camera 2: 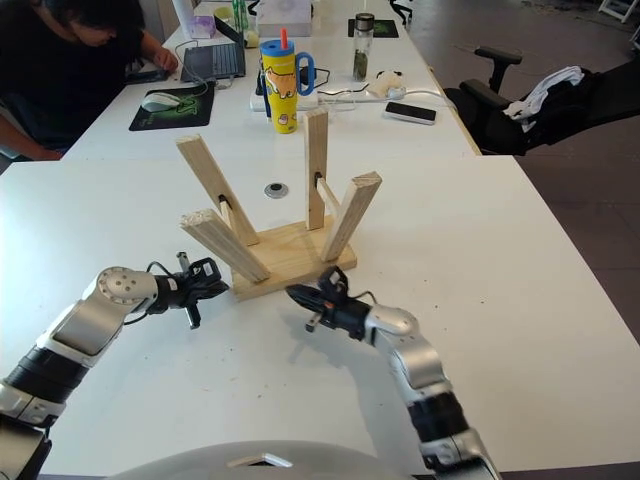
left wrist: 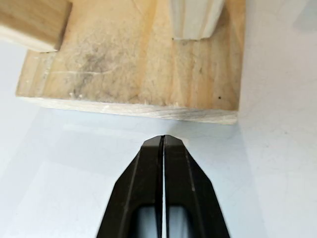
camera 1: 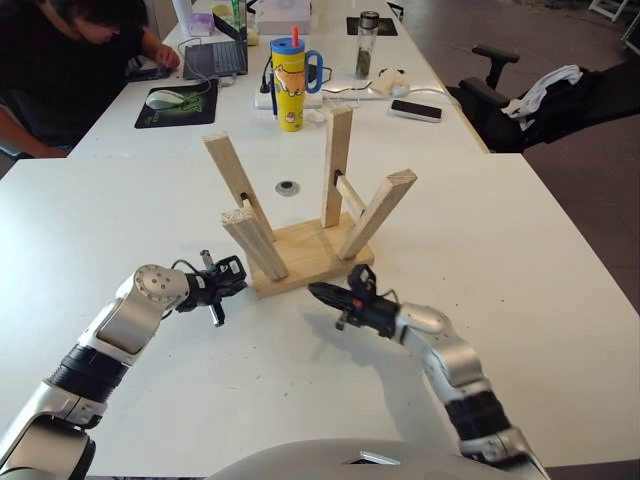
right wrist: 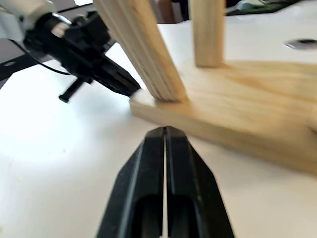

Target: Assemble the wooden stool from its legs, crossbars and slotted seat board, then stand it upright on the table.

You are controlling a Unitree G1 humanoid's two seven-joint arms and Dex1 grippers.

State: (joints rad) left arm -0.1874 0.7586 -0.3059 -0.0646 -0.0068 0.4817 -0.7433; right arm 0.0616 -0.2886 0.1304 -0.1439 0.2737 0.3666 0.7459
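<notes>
Wooden and pale, the stool (camera 1: 300, 215) rests upside down about midway between the left and right edges of the tabletop (camera 1: 120, 220), a little toward the far edge. Its seat (camera 1: 305, 255) lies flat on the tabletop and the four legs (camera 1: 338, 165) point up and lean outward. A crossbar (camera 1: 350, 195) joins the two legs on the right side.

The left gripper (left wrist: 163, 144) is just beside the near left corner of the seat, with its jaws pressed together and holding nothing. The right gripper (right wrist: 165, 133) is near the seat's near edge, also with jaws closed and empty.

The building seems done, so the step in hand is probably to turn the stool onto its legs. To do this well, each gripper should open first and take a firm hold on opposite sides. Then both should lift and turn together. The legs may sit loosely in their slots, so pulling on only one leg could take it out.

Beyond the far edge, on the next table, stands a yellow cup (camera 1: 289, 85) with a blue lid and a straw; its content is hidden. A bottle (camera 1: 368, 50) with a dark cap holds something dark.
</notes>
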